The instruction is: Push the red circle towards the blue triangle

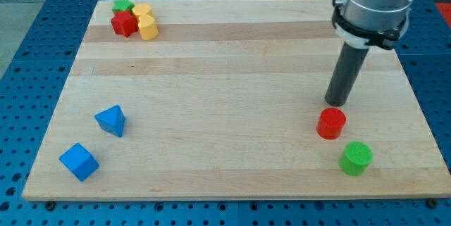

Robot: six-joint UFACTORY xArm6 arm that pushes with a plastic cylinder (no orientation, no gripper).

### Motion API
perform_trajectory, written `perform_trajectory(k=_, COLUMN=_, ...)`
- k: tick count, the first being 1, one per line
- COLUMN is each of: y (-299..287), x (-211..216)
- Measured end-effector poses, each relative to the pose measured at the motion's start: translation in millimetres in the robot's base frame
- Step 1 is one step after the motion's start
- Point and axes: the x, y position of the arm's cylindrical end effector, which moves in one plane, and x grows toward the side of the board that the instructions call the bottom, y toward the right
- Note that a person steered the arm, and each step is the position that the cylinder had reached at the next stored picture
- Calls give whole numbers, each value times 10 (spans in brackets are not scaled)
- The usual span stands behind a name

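Sitting nearest the view's bottom, the blue cube (78,161) is lying at the left corner of the wooden surface (232,64), and the green cylinder (356,158) is lying at the right, neither needed for this task. Just above the cube, the blue triangle (110,120) is resting near the left edge; it is serving as the goal. Across the board at the view's right, the red circle (331,122) is standing just up-left of the green cylinder, close but apparently not touching it, and well apart from the triangle. The arm is holding my tip (336,103) just above the red circle, slightly to its right, very near or barely touching its far edge; contact cannot be confirmed.

There is no pincer on this rig, so no released or clenched state is applying; only the dark rod is showing.

Judging by position, the tip is sitting behind-right of the circle probably so a leftward shove can send it along the lower board toward the triangle. As a judgement, the tip is looking too high in the view for a clean leftward push and may be needing to drop around the circle's right side first.

Farthest back, at the top left, the red star (123,23), green star (123,5) and two yellow blocks (146,22) are clustering together, touching, out of the path.
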Motion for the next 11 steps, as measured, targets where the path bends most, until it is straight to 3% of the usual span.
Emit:
perform_trajectory(k=1, y=291, x=500)
perform_trajectory(k=3, y=289, x=450)
perform_trajectory(k=6, y=-518, x=440)
perform_trajectory(k=11, y=-852, x=613)
